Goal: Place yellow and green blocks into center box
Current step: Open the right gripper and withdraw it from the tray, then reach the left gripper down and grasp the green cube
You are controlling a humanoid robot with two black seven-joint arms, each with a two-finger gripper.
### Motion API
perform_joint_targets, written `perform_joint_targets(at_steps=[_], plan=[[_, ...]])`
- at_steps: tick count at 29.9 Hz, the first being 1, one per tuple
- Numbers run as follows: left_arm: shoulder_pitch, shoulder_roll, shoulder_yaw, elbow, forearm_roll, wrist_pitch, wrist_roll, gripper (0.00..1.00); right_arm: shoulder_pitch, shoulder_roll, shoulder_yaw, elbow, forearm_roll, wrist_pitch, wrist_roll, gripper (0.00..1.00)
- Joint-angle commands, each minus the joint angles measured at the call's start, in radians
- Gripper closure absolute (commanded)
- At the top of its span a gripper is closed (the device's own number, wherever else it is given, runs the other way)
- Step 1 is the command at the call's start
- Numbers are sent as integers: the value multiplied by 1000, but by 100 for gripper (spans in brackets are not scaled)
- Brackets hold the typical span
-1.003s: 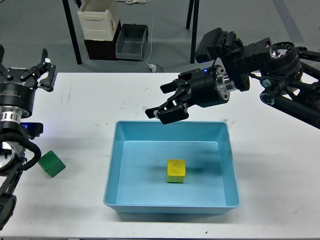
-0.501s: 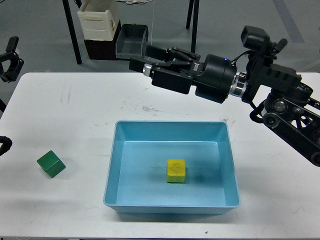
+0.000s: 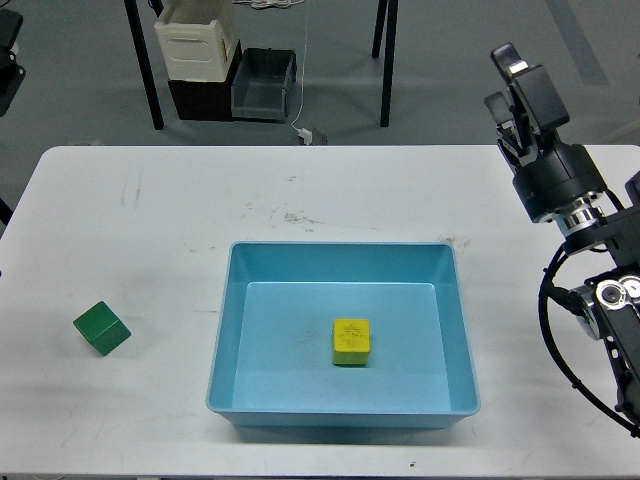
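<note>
The right hand is pulling away empty — whether parted, I cannot tell — leaving the yellow block in the box; the green block is waiting on the counter.

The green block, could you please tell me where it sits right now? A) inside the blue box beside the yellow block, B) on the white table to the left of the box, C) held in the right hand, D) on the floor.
B: the green block rests on the bare white table, well left of the blue box, which holds only the yellow block.
</note>
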Motion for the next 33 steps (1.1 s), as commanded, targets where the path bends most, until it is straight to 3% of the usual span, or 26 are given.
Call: perform_joint_targets(at_steps=[1, 4, 10, 16, 23, 33], plan=[[-7, 5, 2, 10, 193, 9, -22, 0, -111, -9, 87, 35, 146, -1, -38, 0], [-4, 45, 16, 12, 337, -62, -22, 0, -176, -41, 137, 41, 298, 4, -58, 0], [-38, 230, 56, -24, 529, -310, -22, 0, -298, -141, 179, 41, 639, 88, -56, 0], [-120, 447, 234, -85, 703, -310, -22, 0, -395, -156, 229, 38, 756, 197, -46, 0], [-263, 464, 546, -148, 989, -310, -22, 0, -426, -156, 236, 34, 756, 197, -18, 0], [-384, 450, 892, -105, 1257, -310, -22, 0, -455, -153, 234, 34, 756, 189, -10, 0]])
